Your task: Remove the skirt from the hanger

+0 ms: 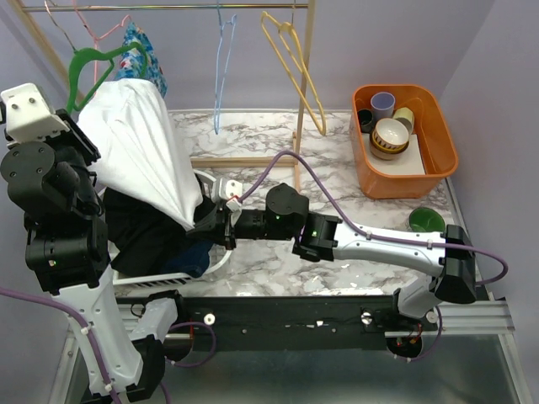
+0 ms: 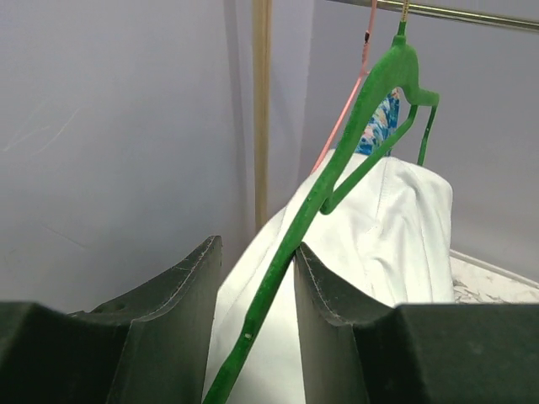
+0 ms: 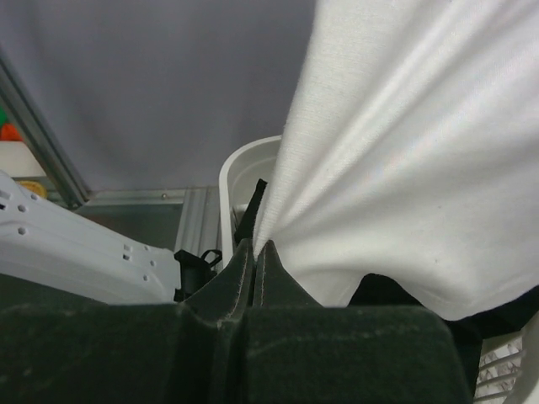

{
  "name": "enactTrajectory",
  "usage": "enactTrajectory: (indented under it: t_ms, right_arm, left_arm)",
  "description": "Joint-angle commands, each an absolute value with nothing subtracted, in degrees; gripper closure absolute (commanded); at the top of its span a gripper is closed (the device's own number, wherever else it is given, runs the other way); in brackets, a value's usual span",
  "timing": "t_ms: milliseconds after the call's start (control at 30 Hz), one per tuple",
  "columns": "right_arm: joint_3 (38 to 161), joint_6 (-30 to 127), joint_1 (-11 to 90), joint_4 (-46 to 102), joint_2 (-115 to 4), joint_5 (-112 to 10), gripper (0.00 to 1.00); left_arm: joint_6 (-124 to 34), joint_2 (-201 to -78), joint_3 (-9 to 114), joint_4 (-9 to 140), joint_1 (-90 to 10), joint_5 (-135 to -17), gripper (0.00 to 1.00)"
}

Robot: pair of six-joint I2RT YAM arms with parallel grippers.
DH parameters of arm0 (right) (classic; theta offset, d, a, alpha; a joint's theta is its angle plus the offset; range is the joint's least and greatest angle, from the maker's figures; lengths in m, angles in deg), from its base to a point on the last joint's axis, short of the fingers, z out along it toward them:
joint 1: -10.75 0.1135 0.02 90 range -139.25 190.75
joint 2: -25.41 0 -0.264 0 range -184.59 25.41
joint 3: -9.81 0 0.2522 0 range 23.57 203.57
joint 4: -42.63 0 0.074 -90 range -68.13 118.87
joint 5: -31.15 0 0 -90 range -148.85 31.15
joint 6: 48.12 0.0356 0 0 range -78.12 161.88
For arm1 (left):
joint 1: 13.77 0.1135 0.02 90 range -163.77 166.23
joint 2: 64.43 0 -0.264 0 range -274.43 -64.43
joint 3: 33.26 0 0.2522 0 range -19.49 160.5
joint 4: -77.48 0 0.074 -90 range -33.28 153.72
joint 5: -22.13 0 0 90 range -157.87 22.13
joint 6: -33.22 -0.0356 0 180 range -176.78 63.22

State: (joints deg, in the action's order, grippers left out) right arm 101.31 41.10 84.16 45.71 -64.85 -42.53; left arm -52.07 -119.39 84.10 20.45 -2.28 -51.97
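Black clothing lies bunched in a white basket [image 1: 215, 257] at the left; a bit of it shows under the white cloth [image 3: 383, 290]. The light-blue hanger [image 1: 221, 76] hangs bare on the rail. A white garment [image 1: 143, 143] hangs from a green hanger [image 1: 84, 71]. My right gripper [image 3: 255, 244] is shut on the white garment's lower edge [image 3: 404, 151]. My left gripper [image 2: 257, 248] is closed on the green hanger, and the hanger's arm [image 2: 337, 160] runs between its fingers, resting against the right-hand one.
A yellow hanger [image 1: 295, 67] and a pink hanger [image 1: 93, 29] hang on the wooden rack [image 1: 301, 101], with a blue floral garment [image 1: 139, 55] behind the green hanger. An orange tub [image 1: 421, 181] of bowls and cups stands at the right, a green dish [image 1: 426, 220] beside it.
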Motion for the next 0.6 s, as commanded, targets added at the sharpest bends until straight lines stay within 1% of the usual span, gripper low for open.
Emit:
enactTrajectory:
  t_ms: [0, 167, 367, 467, 500, 567]
  right_arm:
    - [97.75, 40.74, 86.34, 38.89, -62.40, -35.64, 0.99]
    - [97.05, 40.82, 86.34, 38.36, -62.74, -37.13, 0.99]
    - [97.83, 41.26, 86.34, 38.01, -64.24, -42.93, 0.99]
    - [100.12, 41.70, 86.34, 37.13, -66.34, -48.81, 0.99]
    - [102.56, 41.70, 86.34, 36.87, -67.05, -52.48, 0.99]
    - [104.95, 41.70, 86.34, 36.34, -69.24, -55.84, 0.99]
  left_arm:
    - [-51.15, -120.33, 85.97, 35.50, -1.81, -45.98, 1.00]
    - [-50.63, -120.60, 86.15, 35.33, -1.73, -46.69, 1.00]
    - [-50.71, -120.33, 85.89, 35.86, -1.73, -47.03, 1.00]
    - [-50.28, -120.16, 85.71, 35.77, -1.81, -48.00, 1.00]
    - [-50.01, -119.81, 85.36, 35.94, -1.81, -48.44, 1.00]
    - [-48.96, -119.28, 84.83, 36.38, -1.73, -49.58, 1.00]
